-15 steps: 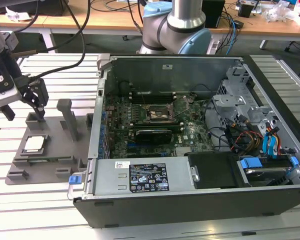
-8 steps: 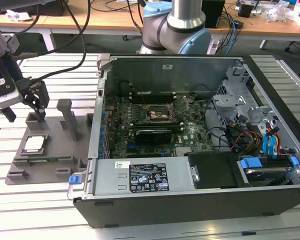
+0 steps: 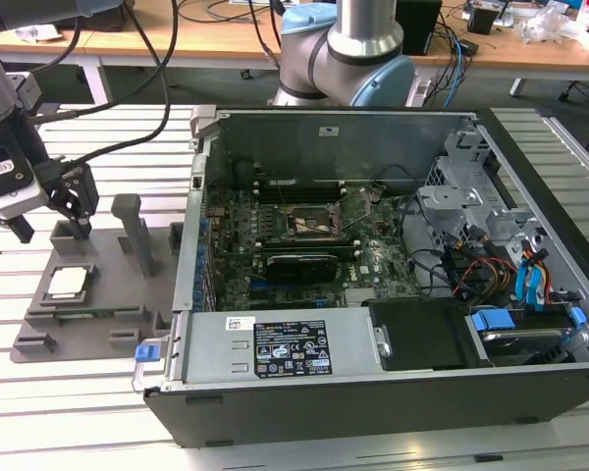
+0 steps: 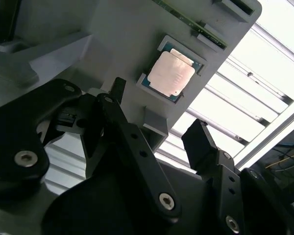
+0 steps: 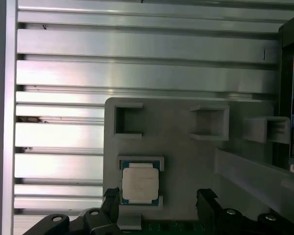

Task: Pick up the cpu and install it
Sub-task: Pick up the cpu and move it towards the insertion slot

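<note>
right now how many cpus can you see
1. The cpu sits in its recess on the grey holder tray, at the exterior view's left of the computer case. Whether the motherboard socket holds another cannot be told.

We see bright, even overhead light in the exterior view, with soft shadows inside the open black metal computer case point(image 3: 373, 392). In the second wrist view the ribbed silver aluminium bench point(image 4: 264, 63) glares almost white, and the black two-fingered hand point(image 4: 158, 105) reads as a dark mass. In the first wrist view the small square silver-topped cpu point(image 5: 139, 182) shines pale on the matt grey plastic holder tray point(image 5: 186, 161).
</note>
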Controlling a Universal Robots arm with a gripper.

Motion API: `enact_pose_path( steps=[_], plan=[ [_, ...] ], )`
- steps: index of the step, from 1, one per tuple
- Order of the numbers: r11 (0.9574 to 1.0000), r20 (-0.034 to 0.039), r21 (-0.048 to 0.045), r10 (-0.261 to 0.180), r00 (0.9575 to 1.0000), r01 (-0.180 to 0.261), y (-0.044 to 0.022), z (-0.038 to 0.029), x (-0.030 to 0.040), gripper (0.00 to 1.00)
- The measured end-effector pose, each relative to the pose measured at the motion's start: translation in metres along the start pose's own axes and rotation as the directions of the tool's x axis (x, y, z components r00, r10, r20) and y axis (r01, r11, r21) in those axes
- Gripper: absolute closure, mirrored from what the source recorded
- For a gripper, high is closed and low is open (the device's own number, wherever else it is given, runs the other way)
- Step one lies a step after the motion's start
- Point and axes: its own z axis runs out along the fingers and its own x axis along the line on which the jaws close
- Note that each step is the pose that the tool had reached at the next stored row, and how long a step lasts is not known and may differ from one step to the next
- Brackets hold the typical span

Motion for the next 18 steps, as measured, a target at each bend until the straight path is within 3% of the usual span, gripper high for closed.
enact_pose_path(
  steps=[6,9,18],
  plan=[
    [1.0,0.0,0.0,0.0,1.0,0.0,0.0001,0.0036,0.0001,0.26],
    [1.0,0.0,-0.0001,0.0,1.0,0.0,0.0001,0.0092,0.0002,0.26],
    [1.0,0.0,0.0,0.0,1.0,0.0,0.0002,0.0139,0.0023,0.26]
  ],
)
